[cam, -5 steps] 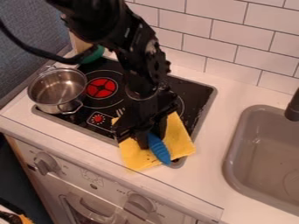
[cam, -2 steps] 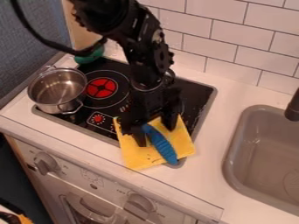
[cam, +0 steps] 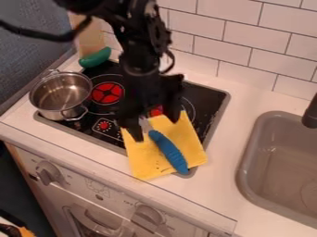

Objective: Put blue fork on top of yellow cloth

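The hand [cam: 155, 129] is positioned at the rear part of the yellow cloth [cam: 143, 162], its two fingers spread apart. The blue fork [cam: 168, 152] lies diagonally on the cloth; its handle begins near the gap between the fingertips and extends toward the camera view's lower right.

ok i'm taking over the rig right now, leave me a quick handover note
Gripper: open and empty, hanging over the back part of the cloth, around the fork's tine end.
Blue fork: lying on the yellow cloth, handle end toward the front edge of the counter.
Yellow cloth: spread over the front of the stovetop and onto the counter.
Done: the fork is on the cloth, as asked.
Left: probably just lifting the gripper away, gently, so it doesn't catch the fork.
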Motion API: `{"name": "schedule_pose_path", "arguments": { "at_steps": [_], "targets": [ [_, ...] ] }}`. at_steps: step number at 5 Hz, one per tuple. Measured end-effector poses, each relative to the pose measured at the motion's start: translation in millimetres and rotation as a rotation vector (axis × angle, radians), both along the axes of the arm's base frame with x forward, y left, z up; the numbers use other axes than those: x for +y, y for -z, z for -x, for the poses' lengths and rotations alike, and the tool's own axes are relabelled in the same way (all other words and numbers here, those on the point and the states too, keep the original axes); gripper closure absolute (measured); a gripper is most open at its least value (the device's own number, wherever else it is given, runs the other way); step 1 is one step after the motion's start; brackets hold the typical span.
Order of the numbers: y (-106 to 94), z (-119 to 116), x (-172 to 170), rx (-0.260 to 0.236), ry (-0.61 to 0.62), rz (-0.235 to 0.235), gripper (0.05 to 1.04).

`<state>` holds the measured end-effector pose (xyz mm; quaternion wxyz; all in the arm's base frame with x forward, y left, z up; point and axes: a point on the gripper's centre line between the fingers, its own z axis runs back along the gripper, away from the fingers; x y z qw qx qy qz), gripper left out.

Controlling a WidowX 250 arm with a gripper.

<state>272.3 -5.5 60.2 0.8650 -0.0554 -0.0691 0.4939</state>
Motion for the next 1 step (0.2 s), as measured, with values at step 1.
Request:
{"name": "schedule_pose_path", "arguments": {
  "at_steps": [1],
  "targets": [
    [-38.4,4.9,3.9,0.000,0.034,-0.002,0.083]
  ]
}}
